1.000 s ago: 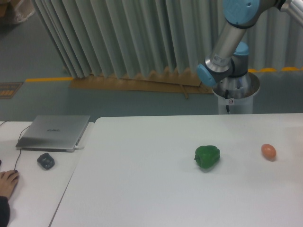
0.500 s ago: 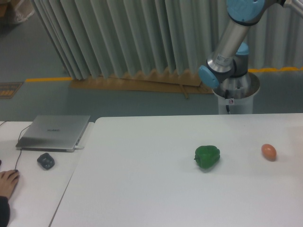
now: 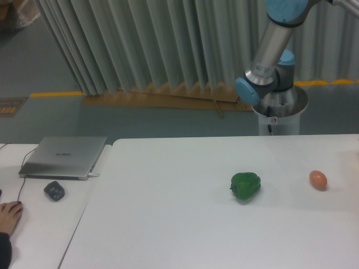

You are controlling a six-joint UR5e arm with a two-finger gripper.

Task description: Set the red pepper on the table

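Left side desk has a closed laptop (image 3: 63, 157), a mouse (image 3: 54, 190) and someone's hand (image 3: 9, 217). On the white counter (image 3: 168, 224): green pepper (image 3: 245, 186), then an orange egg-shaped thing (image 3: 318, 179). Red pepper's nowhere in shot, so no orientation. Only the arm (image 3: 273, 50) shows; the tool's out of frame.
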